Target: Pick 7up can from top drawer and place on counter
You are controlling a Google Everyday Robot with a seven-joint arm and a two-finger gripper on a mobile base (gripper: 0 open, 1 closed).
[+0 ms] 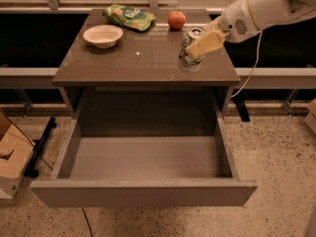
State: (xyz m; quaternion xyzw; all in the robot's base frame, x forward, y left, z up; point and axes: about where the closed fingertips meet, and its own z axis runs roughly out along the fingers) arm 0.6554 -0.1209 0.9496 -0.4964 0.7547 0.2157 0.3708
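The 7up can [189, 59], silver-topped with pale greenish sides, is upright over the right part of the dark brown counter [143, 58]. My gripper [201, 44] comes in from the upper right on a white arm and is shut on the can, its cream fingers [206, 41] across the can's upper side. I cannot tell whether the can's base touches the counter. The top drawer [143, 191] is pulled fully open below the counter, and its grey floor holds nothing.
On the counter's far side lie a white bowl [102, 35], a green chip bag [129, 17] and a red apple [176, 19]. A cardboard box [12, 159] stands on the speckled floor at the left. A cable hangs from the arm at the right.
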